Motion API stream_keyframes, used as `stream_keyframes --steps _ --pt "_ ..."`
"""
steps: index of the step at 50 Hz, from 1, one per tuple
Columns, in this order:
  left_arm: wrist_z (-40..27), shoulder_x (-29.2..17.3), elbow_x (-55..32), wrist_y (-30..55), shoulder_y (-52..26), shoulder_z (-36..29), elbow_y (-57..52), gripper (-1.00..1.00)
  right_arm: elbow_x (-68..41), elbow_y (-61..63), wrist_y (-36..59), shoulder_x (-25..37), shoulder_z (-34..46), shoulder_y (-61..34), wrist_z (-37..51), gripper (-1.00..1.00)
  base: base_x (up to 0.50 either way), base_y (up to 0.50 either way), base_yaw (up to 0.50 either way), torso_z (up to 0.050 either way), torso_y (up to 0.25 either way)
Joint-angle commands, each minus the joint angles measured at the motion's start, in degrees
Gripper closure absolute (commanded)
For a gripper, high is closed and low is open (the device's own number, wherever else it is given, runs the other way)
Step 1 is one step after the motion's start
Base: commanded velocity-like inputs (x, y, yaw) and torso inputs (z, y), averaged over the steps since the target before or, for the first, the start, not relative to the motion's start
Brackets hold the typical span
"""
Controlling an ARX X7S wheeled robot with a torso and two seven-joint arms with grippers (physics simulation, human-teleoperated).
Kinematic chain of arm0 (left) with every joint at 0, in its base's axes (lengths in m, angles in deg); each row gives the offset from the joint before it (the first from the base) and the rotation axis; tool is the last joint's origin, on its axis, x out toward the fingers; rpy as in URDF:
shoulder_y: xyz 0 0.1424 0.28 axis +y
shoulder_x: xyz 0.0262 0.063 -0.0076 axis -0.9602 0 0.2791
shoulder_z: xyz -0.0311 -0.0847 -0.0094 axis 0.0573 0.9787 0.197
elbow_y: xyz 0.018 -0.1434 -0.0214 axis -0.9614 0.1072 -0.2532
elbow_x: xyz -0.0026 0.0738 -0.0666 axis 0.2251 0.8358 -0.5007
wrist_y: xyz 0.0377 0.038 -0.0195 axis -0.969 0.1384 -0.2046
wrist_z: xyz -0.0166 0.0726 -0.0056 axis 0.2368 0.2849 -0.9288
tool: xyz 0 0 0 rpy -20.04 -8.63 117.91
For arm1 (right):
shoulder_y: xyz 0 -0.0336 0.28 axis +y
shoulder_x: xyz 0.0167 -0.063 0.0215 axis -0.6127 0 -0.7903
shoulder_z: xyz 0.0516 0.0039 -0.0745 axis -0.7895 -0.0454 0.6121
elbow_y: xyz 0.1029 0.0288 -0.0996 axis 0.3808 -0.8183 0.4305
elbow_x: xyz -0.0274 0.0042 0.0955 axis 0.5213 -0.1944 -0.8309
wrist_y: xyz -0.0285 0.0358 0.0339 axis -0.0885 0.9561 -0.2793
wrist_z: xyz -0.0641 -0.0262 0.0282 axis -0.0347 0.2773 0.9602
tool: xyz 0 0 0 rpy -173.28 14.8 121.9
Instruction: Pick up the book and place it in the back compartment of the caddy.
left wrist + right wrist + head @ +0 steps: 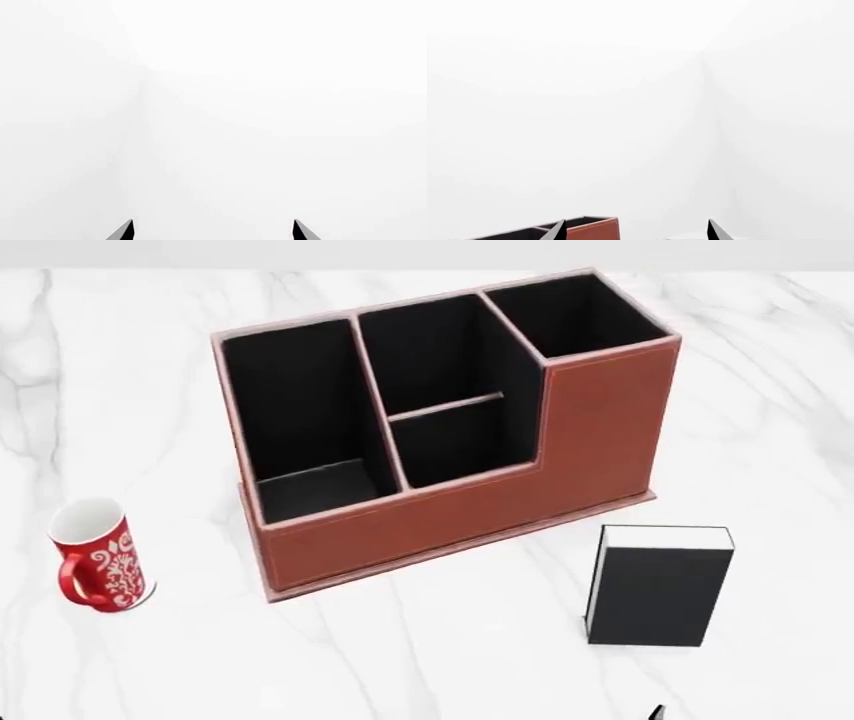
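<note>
The black book point(657, 592) with white page edges stands on the marble table, right of and in front of the reddish-brown caddy point(441, 515). The caddy's middle section is split by a thin divider; the front compartment point(458, 448) is the small pocket just behind the low wall, and it holds nothing. My left gripper point(213, 231) is open, facing only white wall. My right gripper point(638, 231) is open too, with one corner of the caddy point(590, 230) showing past one fingertip. In the head view only a dark fingertip point(655, 713) shows at the bottom edge, near the book.
A red-and-white mug point(102, 555) stands on the table point(400, 660) left of the caddy. The caddy's long pocket point(294, 410) is on its left and its tall square pocket point(574, 312) at its far right.
</note>
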Motion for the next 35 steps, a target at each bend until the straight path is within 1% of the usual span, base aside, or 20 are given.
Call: stream_keyframes --steps 1,5,16,28,35 --pt "-0.4 -1.0 -1.3 2.0 -0.2 -1.0 -0.1 -1.0 -0.8 -0.1 0.8 0.6 0.7 -0.4 0.2 -1.0 0.0 -0.27 0.0 0.0 0.0" --pt "-1.0 -1.3 -1.2 2.0 -0.2 -1.4 0.0 -1.0 -0.7 0.0 0.3 0.8 0.7 -0.2 0.5 -1.0 0.0 -0.41 0.0 0.0 0.0" --pt "-2.2 -2.0 -1.0 1.6 -0.2 -2.2 0.1 -1.0 -0.8 -0.2 0.1 1.1 1.2 -0.3 1.0 -1.0 0.0 -0.24 0.0 0.0 0.0" --pt "-3.3 -2.6 -0.9 1.5 -0.2 -2.9 0.2 -1.0 -1.1 0.1 0.4 1.6 1.5 -0.2 1.4 -1.0 0.0 -0.05 0.0 0.0 0.0" --pt "-3.8 -3.0 -0.8 1.3 -0.3 -3.2 0.3 -1.0 -1.2 0.0 0.6 1.8 1.9 -0.4 1.5 -1.0 0.0 -0.22 0.0 0.0 0.0"
